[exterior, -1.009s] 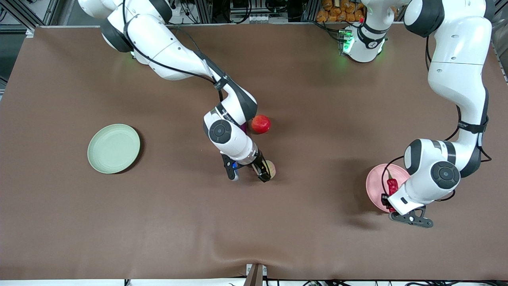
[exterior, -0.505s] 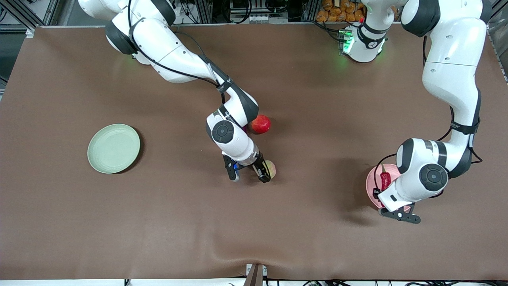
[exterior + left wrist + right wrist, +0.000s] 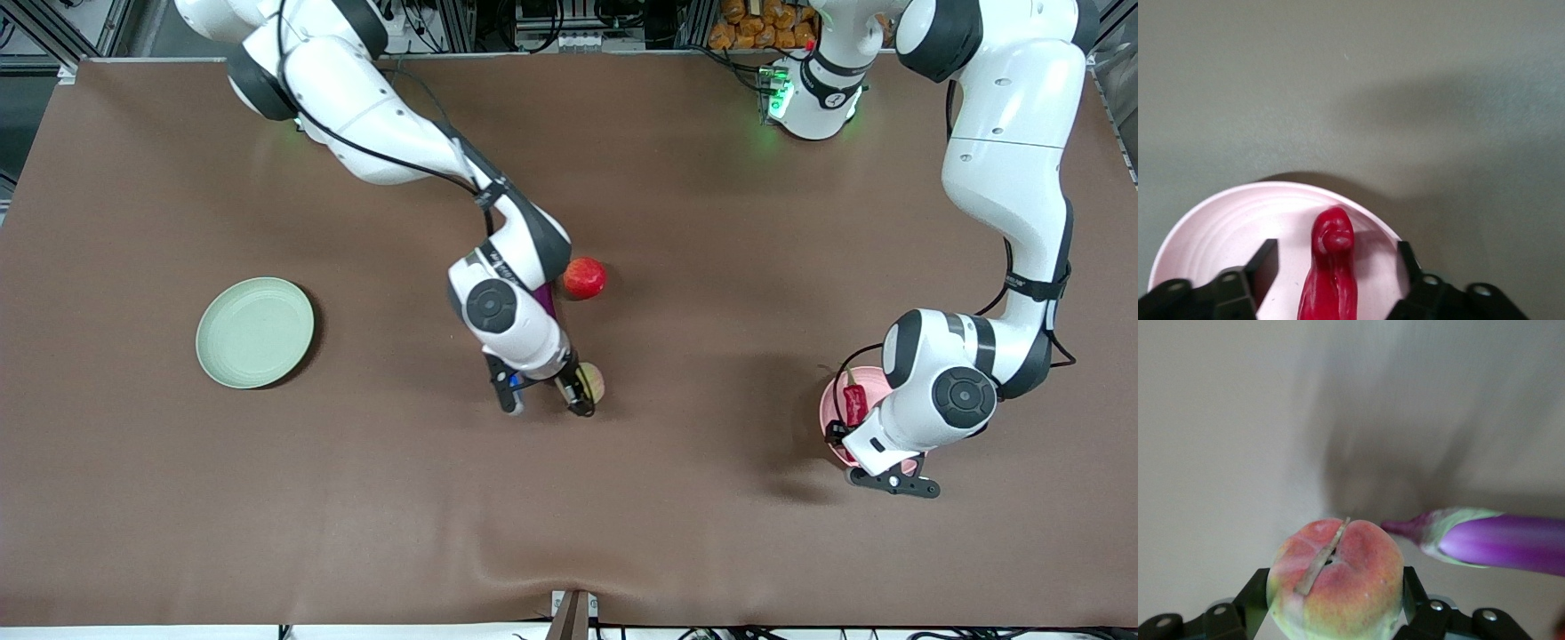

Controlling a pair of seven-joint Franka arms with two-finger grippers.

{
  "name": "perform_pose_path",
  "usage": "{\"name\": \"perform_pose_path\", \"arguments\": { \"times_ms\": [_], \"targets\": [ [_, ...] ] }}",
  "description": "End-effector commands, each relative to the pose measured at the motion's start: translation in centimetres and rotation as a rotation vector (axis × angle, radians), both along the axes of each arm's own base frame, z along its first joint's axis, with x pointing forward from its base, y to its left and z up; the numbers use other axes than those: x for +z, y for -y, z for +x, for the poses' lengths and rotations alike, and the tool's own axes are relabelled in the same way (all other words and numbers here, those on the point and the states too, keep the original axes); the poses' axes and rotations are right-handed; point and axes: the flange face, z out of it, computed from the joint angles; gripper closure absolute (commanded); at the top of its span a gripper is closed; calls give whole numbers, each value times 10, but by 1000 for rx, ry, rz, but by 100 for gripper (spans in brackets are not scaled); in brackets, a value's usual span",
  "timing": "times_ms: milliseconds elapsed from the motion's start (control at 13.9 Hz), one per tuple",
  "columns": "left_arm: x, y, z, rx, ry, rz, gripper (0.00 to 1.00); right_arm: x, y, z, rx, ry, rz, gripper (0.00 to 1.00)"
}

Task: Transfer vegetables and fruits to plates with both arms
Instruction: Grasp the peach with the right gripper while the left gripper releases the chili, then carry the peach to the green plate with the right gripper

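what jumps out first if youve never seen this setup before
Two big white arms reach over a brown table. The right gripper is shut on the peach near the table's middle, with the purple eggplant and the pomegranate close by. The left gripper is open over the pink plate, where the red chili lies; the green plate sits toward the right arm's end.

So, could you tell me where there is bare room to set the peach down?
The green plate holds nothing. Bare cloth lies between it and the right gripper, which is shut on the peach. Crowded: the eggplant and pomegranate just beside, and the pink plate, where the chili lies between the left gripper's open fingers.
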Motion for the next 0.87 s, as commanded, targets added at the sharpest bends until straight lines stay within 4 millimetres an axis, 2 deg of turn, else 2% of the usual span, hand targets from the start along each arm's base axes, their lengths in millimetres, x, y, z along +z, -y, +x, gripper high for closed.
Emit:
{"name": "perform_pose_path", "arguments": {
  "times_ms": [0,72,144,288,361,433,505,577,649,793],
  "targets": [
    [29,3,4,13,34,-1,0,84,63,34,21,-82,60,100],
    [35,7,6,11,45,-8,0,95,86,42,49,-109,87,100],
    [49,7,14,26,76,-15,0,119,111,47,104,-121,116,100],
    [65,12,22,107,108,-58,0,160,174,53,213,-145,145,100],
    [71,22,24,116,119,-71,0,185,208,50,284,-150,136,100],
    [72,32,23,129,118,-87,0,199,242,45,382,-168,119,100],
    [73,44,21,152,117,-101,0,193,270,39,487,-212,106,100],
    [75,58,19,178,120,-112,0,179,303,35,557,-236,67,100],
    [84,75,17,202,130,-119,0,164,329,29,632,-242,40,100],
    [98,118,7,265,137,-154,0,135,373,17,754,-233,-16,100]
  ]
}}
